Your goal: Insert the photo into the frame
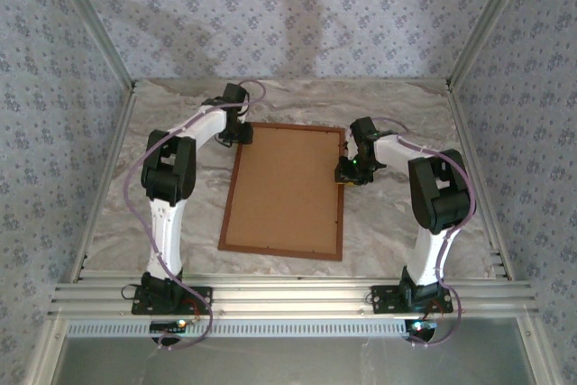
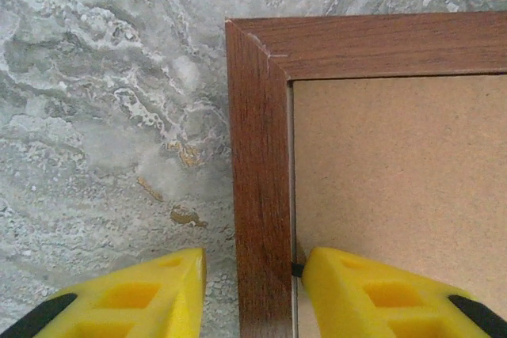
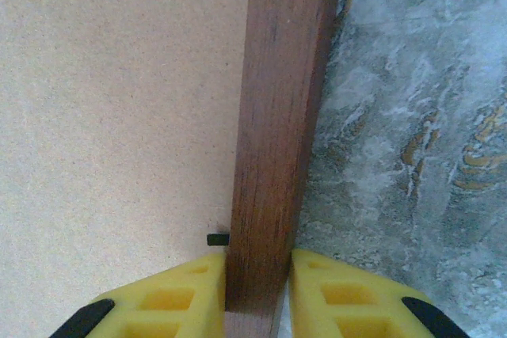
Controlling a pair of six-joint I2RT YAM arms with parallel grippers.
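Pinching the right rail of the frame [image 1: 279, 253], flat on the bench [image 1: 397, 223] with backing board [image 1: 287, 187] up, in the right gripper [image 3: 257, 263], tight on both sides. Straddling the left rail near the far corner with the left gripper [image 2: 255, 257], spread.

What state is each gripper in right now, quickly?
Left gripper: open, fingers either side of the frame rail near a corner, not clamping it.
Right gripper: closed on the frame's right side rail.

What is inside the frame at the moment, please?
A plain brown backing board fills the opening of the frame. Whatever lies under the board is covered, so I cannot tell.
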